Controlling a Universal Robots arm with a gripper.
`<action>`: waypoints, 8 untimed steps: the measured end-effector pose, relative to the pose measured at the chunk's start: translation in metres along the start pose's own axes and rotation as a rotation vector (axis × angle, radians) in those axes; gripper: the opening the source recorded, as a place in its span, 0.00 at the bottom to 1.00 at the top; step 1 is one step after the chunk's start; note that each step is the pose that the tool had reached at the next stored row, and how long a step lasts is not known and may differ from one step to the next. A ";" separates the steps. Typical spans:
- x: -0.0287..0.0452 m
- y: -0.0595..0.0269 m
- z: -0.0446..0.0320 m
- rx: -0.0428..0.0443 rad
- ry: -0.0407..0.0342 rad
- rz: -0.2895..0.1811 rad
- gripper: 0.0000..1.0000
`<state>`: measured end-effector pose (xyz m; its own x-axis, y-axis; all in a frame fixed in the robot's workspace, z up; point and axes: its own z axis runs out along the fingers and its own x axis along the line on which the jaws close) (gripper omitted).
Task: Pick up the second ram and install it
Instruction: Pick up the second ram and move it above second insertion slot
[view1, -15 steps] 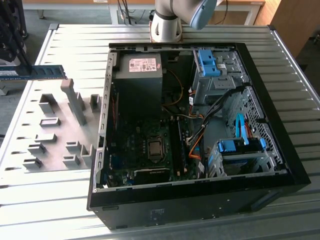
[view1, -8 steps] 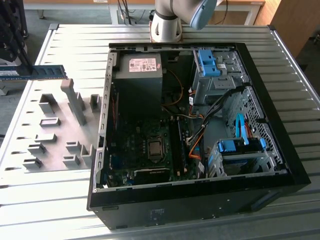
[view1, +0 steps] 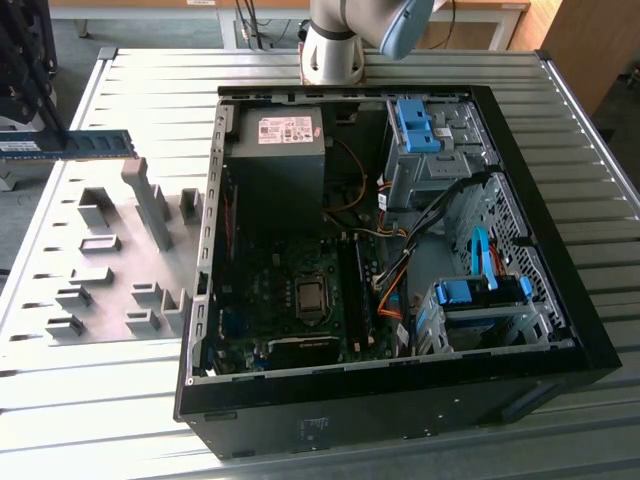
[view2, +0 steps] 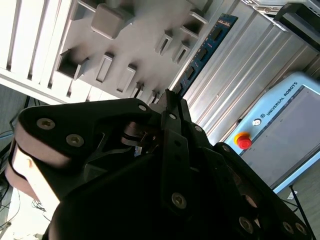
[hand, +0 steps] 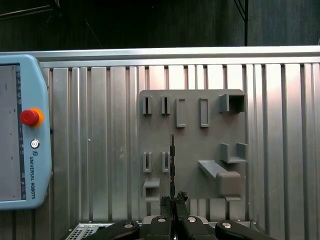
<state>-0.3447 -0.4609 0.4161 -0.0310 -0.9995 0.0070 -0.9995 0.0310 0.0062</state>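
The gripper (hand: 172, 201) is clenching the ram (view1: 95, 144), its jaws pressing on both flat faces of the thin blue stick. In the first wrist view the ram (hand: 172, 162) is showing edge-on as a thin dark line running out from between the fingertips (hand: 165, 201) across the grey fixture plate (hand: 195, 145). In the second wrist view the ram (view2: 205, 47) is reaching away from the black fingers (view2: 172, 102), its blue face and row of dark chips turning toward the camera, with the plate's blocks (view2: 107, 20) just beside it.

At the upper left of the exterior view the ram is lying level and on its long edge, one end passing out of the frame at the left edge where the dark gripper body is sitting. It is hanging near the far edge of the plate (view1: 110, 275) and well apart from the open case (view1: 400, 385) in the middle of the frame. Inside the case the green motherboard (view1: 285, 290) is lying exposed. The case and the plate are resting on the ribbed metal table (view1: 150, 90). A pale blue pendant (hand: 20, 150) with a red button (hand: 29, 117) is lying on the table beside the plate.
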 end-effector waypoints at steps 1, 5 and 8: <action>0.0000 -0.0002 0.0000 0.0000 0.0000 0.000 0.14; 0.0000 -0.0014 0.0000 0.0001 -0.0001 0.000 0.14; -0.0001 -0.0023 0.0000 0.0001 -0.0001 0.000 0.14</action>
<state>-0.3425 -0.4609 0.4161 -0.0310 -0.9995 0.0069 -0.9995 0.0310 0.0061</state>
